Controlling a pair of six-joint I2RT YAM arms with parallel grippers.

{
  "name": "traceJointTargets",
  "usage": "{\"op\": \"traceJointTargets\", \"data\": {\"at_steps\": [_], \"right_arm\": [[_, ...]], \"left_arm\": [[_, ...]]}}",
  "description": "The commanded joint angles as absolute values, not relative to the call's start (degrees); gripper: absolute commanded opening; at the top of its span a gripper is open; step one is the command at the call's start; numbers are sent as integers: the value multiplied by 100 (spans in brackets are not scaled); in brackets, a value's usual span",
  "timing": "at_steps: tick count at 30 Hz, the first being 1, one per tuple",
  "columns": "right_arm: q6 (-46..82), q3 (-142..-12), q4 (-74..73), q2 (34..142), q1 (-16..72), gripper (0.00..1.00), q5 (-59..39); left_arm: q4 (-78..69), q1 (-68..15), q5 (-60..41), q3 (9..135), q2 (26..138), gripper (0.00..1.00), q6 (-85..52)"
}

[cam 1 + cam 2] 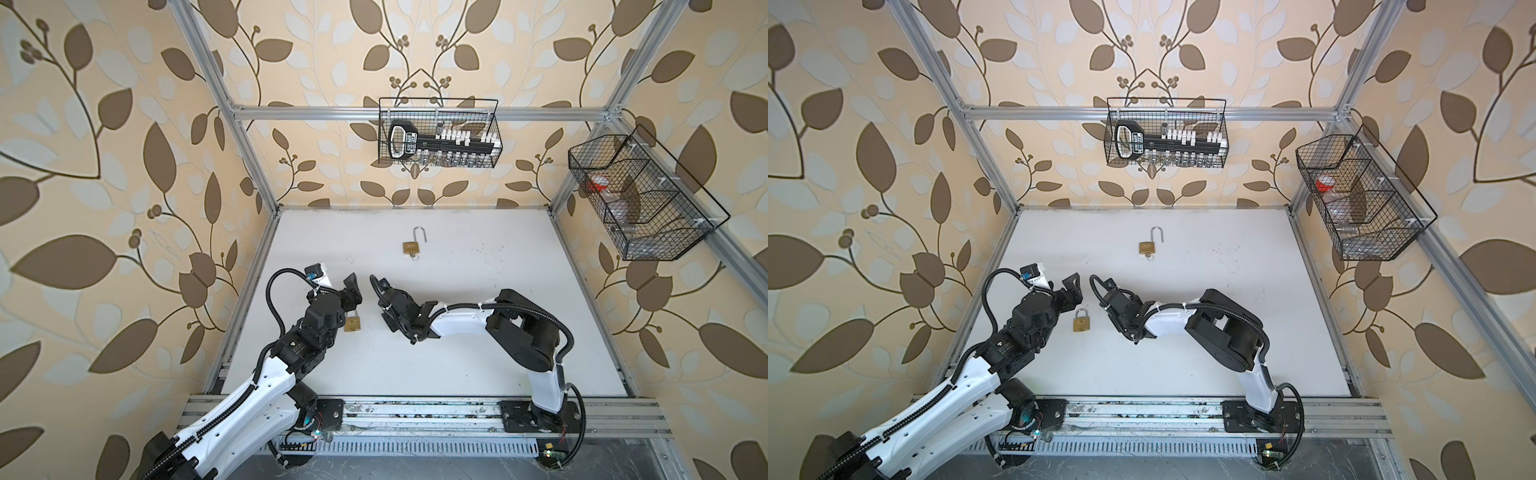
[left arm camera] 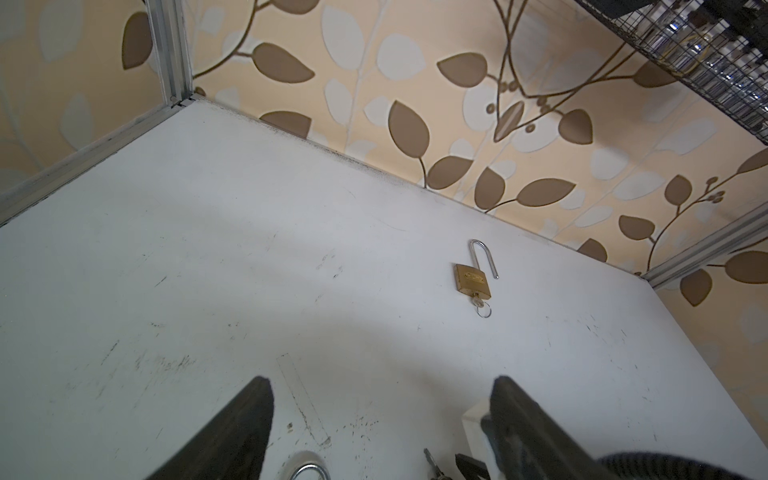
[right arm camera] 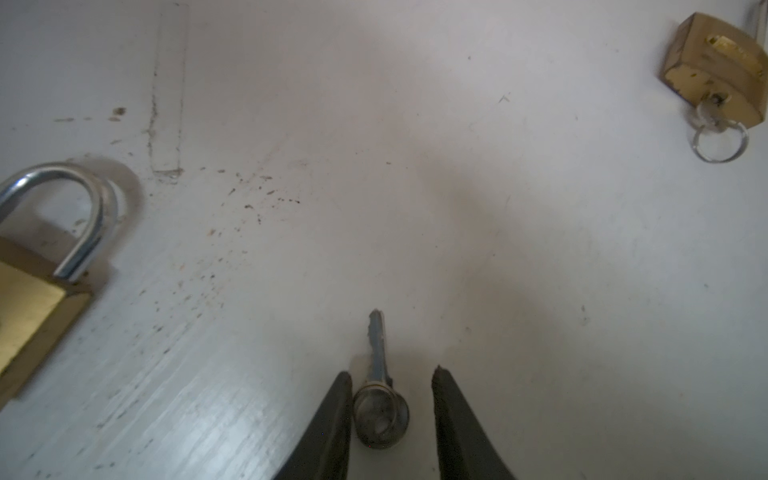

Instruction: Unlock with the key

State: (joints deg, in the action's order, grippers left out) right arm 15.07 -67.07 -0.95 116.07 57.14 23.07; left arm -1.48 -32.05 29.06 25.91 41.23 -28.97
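A shut brass padlock (image 1: pixel 351 323) (image 1: pixel 1081 321) lies on the white table (image 1: pixel 457 357), just in front of my left gripper (image 1: pixel 351 296). That gripper (image 2: pixel 381 380) is wide open and empty; the lock's brass body shows below it. In the right wrist view the padlock (image 3: pixel 37 291) lies off to one side. A small silver key (image 3: pixel 379 399) lies flat on the table between the fingers of my right gripper (image 3: pixel 390 374) (image 1: pixel 387 322). One finger touches the key's round head and a gap remains at the other, so the jaws stand open.
A second brass padlock (image 1: pixel 410 247) (image 2: pixel 471 280) (image 3: pixel 715 70) lies farther back with its shackle swung open and a key with a ring in it. Wire baskets hang on the back wall (image 1: pixel 440 133) and right frame (image 1: pixel 640 195).
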Motion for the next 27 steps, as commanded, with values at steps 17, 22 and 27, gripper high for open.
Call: {"op": "traceJointTargets", "data": {"at_steps": [17,22,27], "right_arm": [[1794,-6542,266,11539,5749,19,2224],[1788,-6444,164,11470,5674,13,2078],[1809,-6352,88,11400,5602,9,1960]], "left_arm": [[-289,-3190,2977,2566,4244,84,-2956],[-334,-3183,2949,2558,4309,84,-2953],[-342,-3190,2953,2558,4333,84,-2953]]}}
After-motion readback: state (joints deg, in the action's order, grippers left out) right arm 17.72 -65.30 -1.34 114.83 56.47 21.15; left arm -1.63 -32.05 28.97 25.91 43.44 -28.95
